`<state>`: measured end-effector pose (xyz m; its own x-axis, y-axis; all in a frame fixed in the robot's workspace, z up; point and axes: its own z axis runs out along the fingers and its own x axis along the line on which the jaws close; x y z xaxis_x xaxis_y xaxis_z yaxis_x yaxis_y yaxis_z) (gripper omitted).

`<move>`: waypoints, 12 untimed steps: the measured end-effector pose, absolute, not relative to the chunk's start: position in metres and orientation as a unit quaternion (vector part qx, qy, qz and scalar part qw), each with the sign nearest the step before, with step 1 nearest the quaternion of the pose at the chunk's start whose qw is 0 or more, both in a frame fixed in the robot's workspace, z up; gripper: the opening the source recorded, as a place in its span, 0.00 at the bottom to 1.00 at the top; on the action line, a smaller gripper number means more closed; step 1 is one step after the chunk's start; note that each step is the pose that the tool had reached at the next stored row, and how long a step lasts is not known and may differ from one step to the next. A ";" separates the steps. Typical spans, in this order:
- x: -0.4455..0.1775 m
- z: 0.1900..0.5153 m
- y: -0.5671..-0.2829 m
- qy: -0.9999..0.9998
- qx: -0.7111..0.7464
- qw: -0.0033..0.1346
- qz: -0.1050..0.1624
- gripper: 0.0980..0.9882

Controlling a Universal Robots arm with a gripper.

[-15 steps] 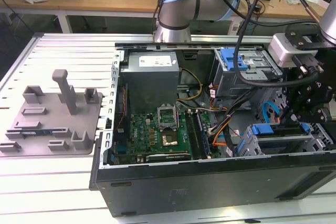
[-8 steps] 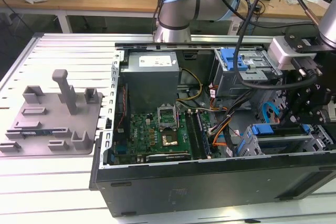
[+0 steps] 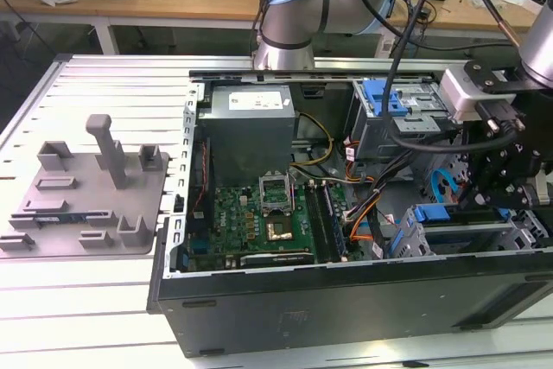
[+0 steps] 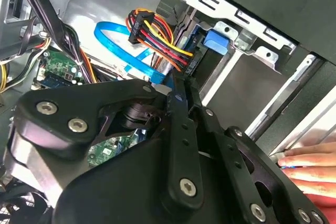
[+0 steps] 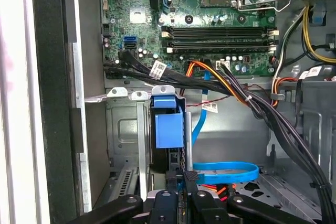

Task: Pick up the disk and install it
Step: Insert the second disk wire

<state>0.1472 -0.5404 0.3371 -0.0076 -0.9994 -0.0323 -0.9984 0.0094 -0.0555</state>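
Note:
The disk (image 3: 456,214) stands on edge inside the metal drive cage (image 3: 521,236) at the front corner of the open computer case, on the exterior view's right. Its bright blue carrier frame (image 5: 168,123) shows in both wrist views, with the blue tab (image 4: 216,41) against the cage's rails. My gripper (image 5: 184,178) reaches down to the disk's near end. Its black fingers (image 4: 180,129) are pressed together on a thin blue edge there, so the gripper (image 4: 177,94) is shut on the disk. The black gripper body (image 3: 501,166) hangs just above the cage.
A person's hand (image 4: 310,165) rests on the case's outer edge close to the gripper. A blue flat cable (image 5: 227,172) and a coloured power bundle (image 4: 157,34) run beside the cage. A grey fixture plate (image 3: 86,205) lies on the table at the exterior view's left. A second blue latch piece (image 3: 380,97) sits in the upper bay.

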 end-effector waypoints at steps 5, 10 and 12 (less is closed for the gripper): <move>0.147 0.358 -0.540 0.710 -0.704 0.031 -0.009 0.15; 0.147 0.360 -0.539 0.710 -0.704 0.032 -0.009 0.15; 0.147 0.360 -0.539 0.710 -0.704 0.032 -0.009 0.07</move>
